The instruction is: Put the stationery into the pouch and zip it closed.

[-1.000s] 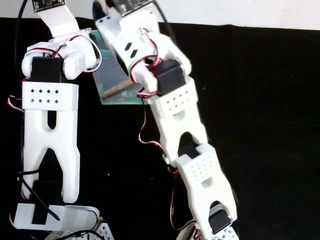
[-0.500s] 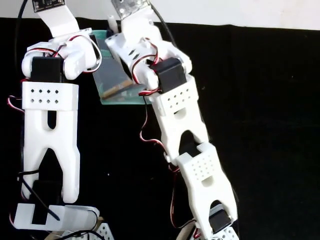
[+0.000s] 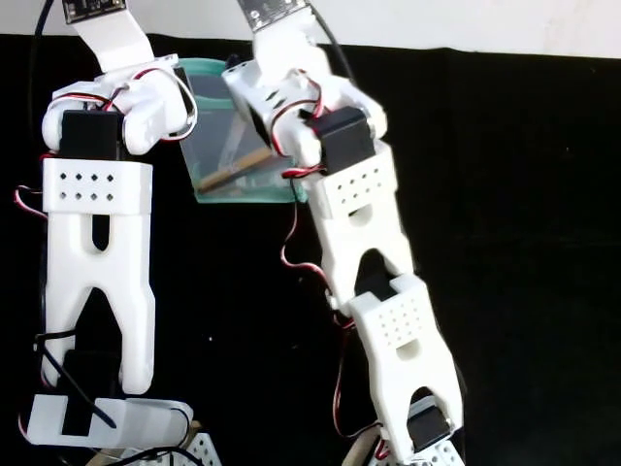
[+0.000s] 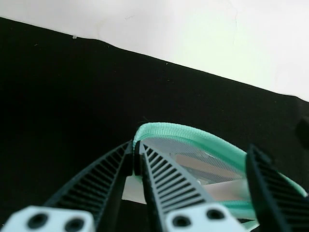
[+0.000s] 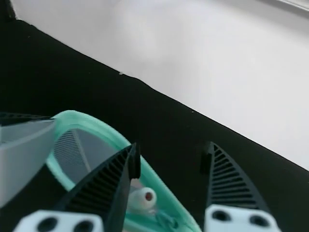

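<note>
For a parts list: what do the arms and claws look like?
Left arm and right arm: white plastic links with slots and grids of small holes, black servos at the joints, thin red, black and white cables. Left claw and right claw: black, ribbed, pointed, on white bases with screw holes.

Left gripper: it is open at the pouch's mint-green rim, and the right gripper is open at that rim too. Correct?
No. The left wrist view shows the left gripper shut on the mint-green rim of the pouch, not open. The right gripper is indeed open at that rim.
</note>
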### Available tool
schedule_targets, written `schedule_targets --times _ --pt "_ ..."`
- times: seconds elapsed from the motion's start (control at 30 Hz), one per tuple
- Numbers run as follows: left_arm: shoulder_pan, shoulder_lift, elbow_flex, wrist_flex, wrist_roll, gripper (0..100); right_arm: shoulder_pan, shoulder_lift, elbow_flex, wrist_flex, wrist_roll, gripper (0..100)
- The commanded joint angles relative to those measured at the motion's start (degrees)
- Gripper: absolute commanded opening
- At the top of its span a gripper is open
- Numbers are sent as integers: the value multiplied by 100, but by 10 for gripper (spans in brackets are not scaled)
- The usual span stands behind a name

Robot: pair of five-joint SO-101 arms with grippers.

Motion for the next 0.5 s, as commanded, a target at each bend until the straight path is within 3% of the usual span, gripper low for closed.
schedule_targets --times 0.0,0.47 --pt "189 549 84 62 -26 6 119 -664 -611 31 -44 203" --pt "189 558 84 62 -26 6 655 -936 -567 558 -44 203"
